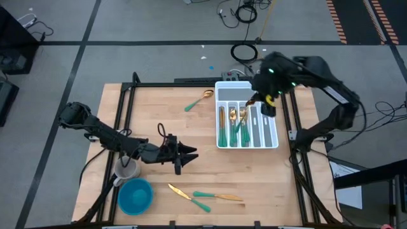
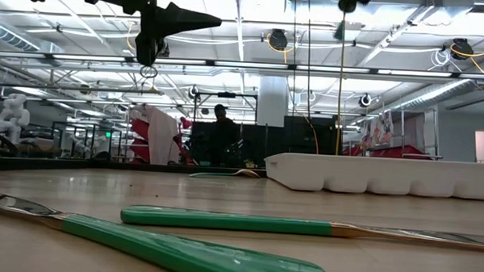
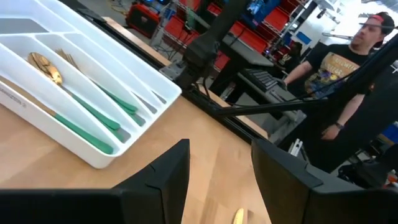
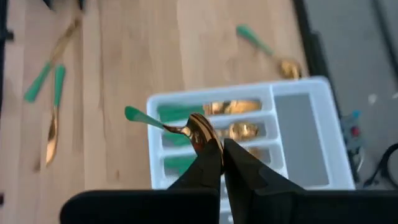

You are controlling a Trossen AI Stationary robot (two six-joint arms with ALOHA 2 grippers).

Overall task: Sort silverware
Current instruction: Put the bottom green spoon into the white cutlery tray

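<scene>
The spoon [image 4: 186,129] I hold by its gold bowl, my right pincer [image 4: 222,152] clamped shut on it above the white tray [image 1: 272,141] at upper right of the high view. It looks light, stiff and slick, so I judge the neck a surer hold. Two knives [image 1: 203,196] lie at lower centre of the table [image 1: 159,108], another spoon [image 1: 198,100] beside the tray. My left pincer [image 1: 188,152] hangs half-spread, empty.

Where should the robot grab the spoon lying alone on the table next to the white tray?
Probably on the teal handle of the lone spoon, coming straight down from above. It lies flat on the bare wood beside the tray, so the thin, straight handle fits between the fingers better than the rounded gold bowl.
</scene>
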